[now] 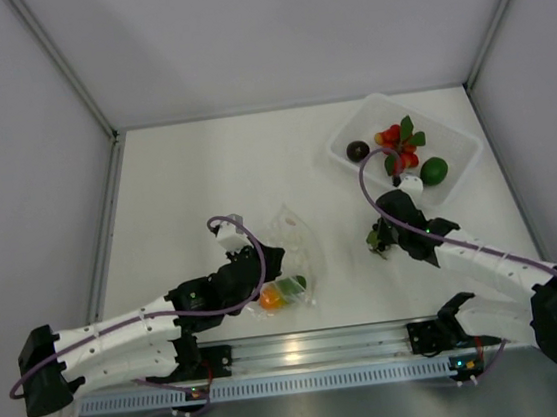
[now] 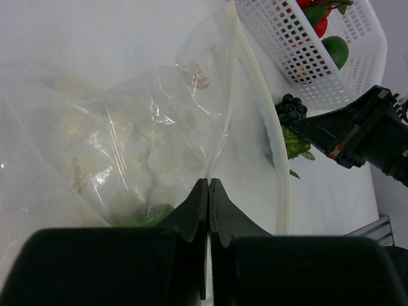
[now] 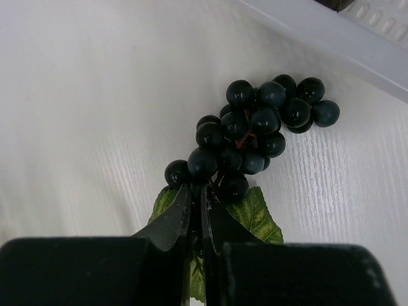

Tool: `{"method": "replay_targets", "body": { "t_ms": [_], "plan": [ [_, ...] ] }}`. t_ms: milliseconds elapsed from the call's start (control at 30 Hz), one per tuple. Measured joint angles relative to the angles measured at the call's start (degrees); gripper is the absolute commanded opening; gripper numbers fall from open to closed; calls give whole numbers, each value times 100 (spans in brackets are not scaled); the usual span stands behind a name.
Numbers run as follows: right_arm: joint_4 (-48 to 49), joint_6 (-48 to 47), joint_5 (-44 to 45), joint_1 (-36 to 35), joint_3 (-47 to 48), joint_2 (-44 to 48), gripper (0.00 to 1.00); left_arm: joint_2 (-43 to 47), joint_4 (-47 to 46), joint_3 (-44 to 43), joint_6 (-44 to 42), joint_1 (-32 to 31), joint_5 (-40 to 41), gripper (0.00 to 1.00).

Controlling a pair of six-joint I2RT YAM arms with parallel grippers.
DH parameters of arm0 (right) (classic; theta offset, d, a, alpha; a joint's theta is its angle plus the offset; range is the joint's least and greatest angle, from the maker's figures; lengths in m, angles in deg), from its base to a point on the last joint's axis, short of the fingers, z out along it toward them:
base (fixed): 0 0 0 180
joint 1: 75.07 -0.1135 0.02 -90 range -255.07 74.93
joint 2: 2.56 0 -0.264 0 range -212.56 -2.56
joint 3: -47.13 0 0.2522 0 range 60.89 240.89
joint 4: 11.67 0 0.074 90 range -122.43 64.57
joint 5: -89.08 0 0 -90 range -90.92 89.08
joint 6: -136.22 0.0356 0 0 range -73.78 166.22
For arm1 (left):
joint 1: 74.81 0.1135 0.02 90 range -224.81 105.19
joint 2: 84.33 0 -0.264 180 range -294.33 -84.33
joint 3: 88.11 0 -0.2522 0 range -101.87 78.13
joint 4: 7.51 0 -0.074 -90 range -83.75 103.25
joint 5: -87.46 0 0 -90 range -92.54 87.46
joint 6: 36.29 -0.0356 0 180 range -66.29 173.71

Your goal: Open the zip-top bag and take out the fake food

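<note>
Two pairs of jaws clamping shut

Left jaws are pinching the wall of the zip-top bag [image 2: 159, 127], which is lying on the counter [image 1: 185, 179] holding orange and green fake food [image 1: 274, 294]. Right jaws are gripping a dark grape bunch [image 3: 255, 134] by its leafy stem, near the white basket [image 1: 353, 121].

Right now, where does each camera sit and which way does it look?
Top: above and behind, looking down at the table; the left arm and right arm show.
Left wrist: on the left arm, looking along the left gripper, shut on the bag, toward the basket.
Right wrist: on the right arm, looking past the right gripper, shut on the grapes.
Both wrist views share the grapes.
</note>
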Motion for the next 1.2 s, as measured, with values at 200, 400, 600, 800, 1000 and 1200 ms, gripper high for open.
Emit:
{"method": "replay_targets", "body": {
  "t_ms": [200,400,600,800,1000,1200],
  "plan": [
    [-435,-192,-2,-35,256,350,0,0,0,2,0,0,0,0],
    [-896,-468,-7,-46,820,555,0,0,0,2,0,0,0,0],
    [-1294,-761,2,-48,1429,546,0,0,0,2,0,0,0,0],
    [-1620,-1088,35,-17,2382,378,0,0,0,2,-2,9,-2,0],
    [-1952,-1392,33,323,3362,87,0,0,2,2,-2,15,-2,0],
    [-2146,-1731,4,1172,4380,-361,0,9,31,2,-13,15,-2,0]
  ]
}}
